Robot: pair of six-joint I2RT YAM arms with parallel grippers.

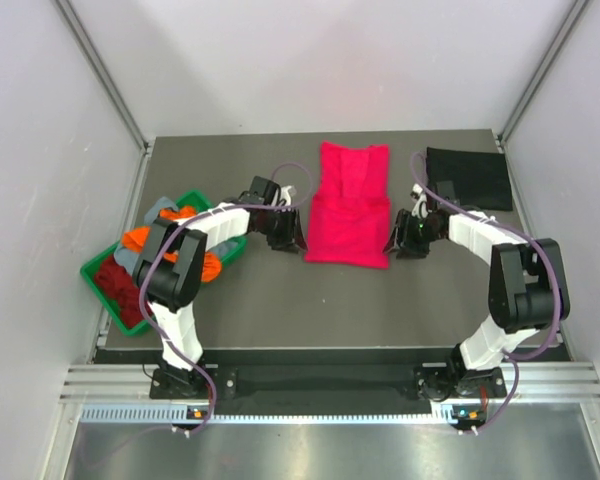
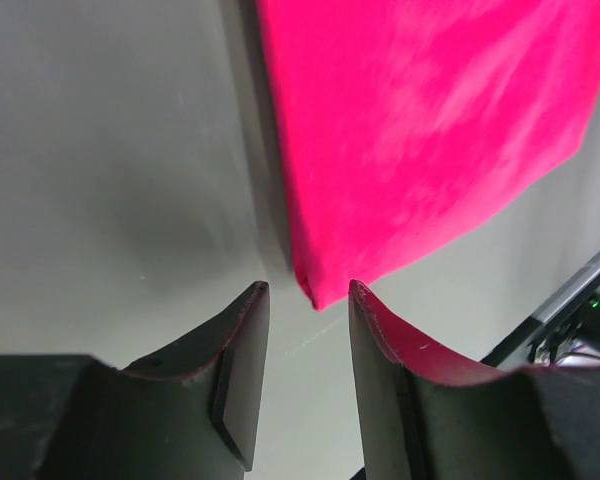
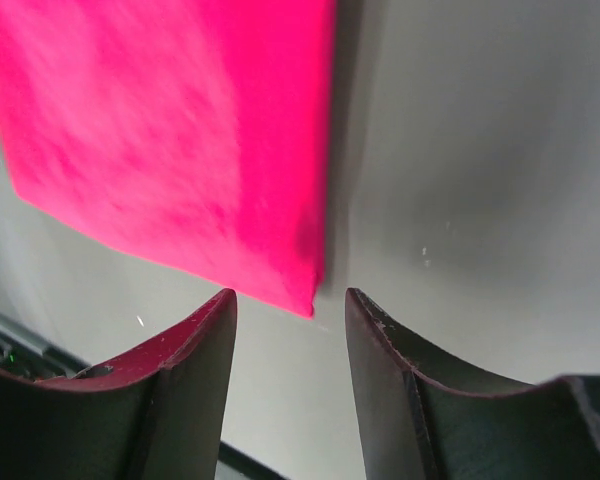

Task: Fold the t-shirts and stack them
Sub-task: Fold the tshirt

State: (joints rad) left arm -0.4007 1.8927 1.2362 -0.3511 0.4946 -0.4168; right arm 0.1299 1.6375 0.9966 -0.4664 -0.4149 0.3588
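Note:
A bright pink-red t-shirt (image 1: 348, 205) lies partly folded at mid-table, its near edge doubled over. My left gripper (image 1: 292, 240) stands open at its near left corner. In the left wrist view that corner of the pink shirt (image 2: 430, 130) ends just ahead of the left gripper (image 2: 305, 290), not between the jaws. My right gripper (image 1: 398, 245) is open at the near right corner. The right wrist view shows the pink shirt (image 3: 170, 140) stopping just short of the right gripper (image 3: 290, 295). A folded black t-shirt (image 1: 470, 177) lies at the back right.
A green tray (image 1: 88, 270) at the left edge holds crumpled orange (image 1: 140, 240), dark red (image 1: 115, 282) and grey-blue (image 1: 160, 208) shirts. White walls close in the table on three sides. The left arm reaches over the tray's far corner.

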